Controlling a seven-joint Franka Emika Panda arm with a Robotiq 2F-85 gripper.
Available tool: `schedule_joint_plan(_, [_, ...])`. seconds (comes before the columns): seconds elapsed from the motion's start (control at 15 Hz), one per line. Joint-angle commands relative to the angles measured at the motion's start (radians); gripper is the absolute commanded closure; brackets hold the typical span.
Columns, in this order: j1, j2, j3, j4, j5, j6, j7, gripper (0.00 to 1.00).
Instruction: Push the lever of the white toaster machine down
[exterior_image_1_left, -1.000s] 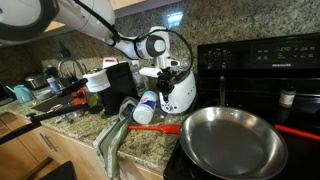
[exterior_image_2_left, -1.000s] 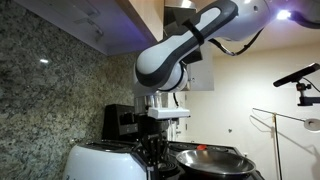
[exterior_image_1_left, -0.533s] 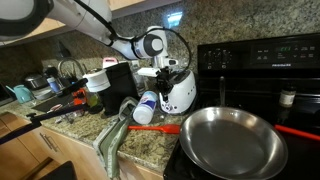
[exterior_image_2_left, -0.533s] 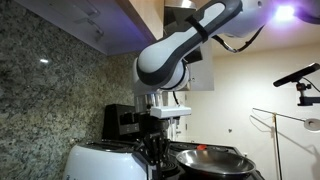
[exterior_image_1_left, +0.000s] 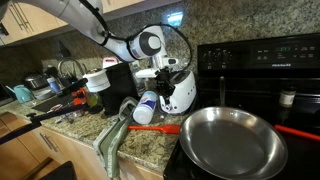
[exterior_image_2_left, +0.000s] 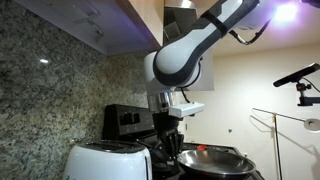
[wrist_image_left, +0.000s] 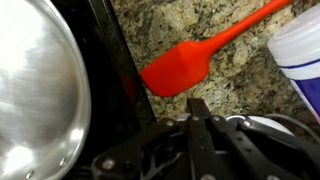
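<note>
- Steel pan (exterior_image_1_left: 228, 140) lies nearest, on the stove; a red spatula (wrist_image_left: 190, 68) rests beside it on the granite.
- Beyond, the gripper (wrist_image_left: 197, 108), closed on nothing, hangs at the end of the white toaster (exterior_image_2_left: 105, 160), presumably so as to press the lever.
- The wrist view shows the joined fingers; the lever is hidden in every view.

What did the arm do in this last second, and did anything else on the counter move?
The arm shifted only a little, keeping its tool at the end of the white toaster. Nothing was visibly taken hold of or let go. The toaster, pan and red spatula stayed put.
</note>
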Motion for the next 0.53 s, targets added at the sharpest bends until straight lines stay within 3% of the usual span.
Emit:
schedule_joint_plan(0.0, [-0.011,-0.13,0.014,-0.202,-0.021,0.133,-0.036,1.0])
schedule_joint_plan(0.47, [-0.065,-0.35,0.04,-0.577,0.02,0.609,-0.156,1.0])
